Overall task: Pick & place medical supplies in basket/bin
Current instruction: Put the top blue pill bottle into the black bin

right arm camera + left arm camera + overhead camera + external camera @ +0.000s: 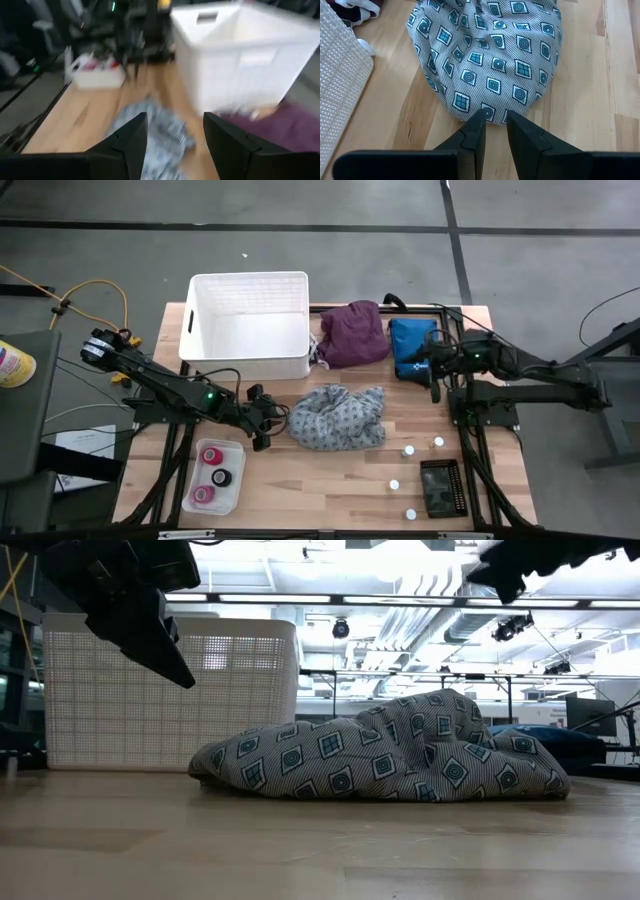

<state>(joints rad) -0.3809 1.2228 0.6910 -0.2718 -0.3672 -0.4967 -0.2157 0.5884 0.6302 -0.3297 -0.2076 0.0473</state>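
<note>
Left gripper (262, 430): positioned just beside the grey patterned garment (338, 416), at the garment's end nearest the small white tray (214, 475). In the left wrist view the two fingers (472, 140) stand close together with a narrow gap between them, nothing pinched; their tips reach the edge of the cloth. The low view shows this gripper raised above the tabletop, in front of the basket wall.

Grey patterned garment: lies crumpled on the wooden table (330, 480), in front and to the right of the white basket (249, 325) and apart from it. Striped weave with teal square and diamond motifs.

White basket: upright on the table, slotted grid walls, dark handle slot on one short side. Interior appears bare.

Purple garment (352, 333): bunched just beside the basket, on the side away from the handle slot. A blue cloth item (412, 345) lies beyond it, farther from the basket.

Right gripper (436, 370): at the blue cloth item, on the side away from the basket. Fingers (227, 137) spread apart, holding nothing.

Small white tray: well apart from the basket, near the table's front edge, containing two pink tape rolls (210, 455) and a black one (221, 477).

White-capped vials (408, 450): scattered beyond the grey garment, far from the basket, near a dark rack (440, 486).
</note>
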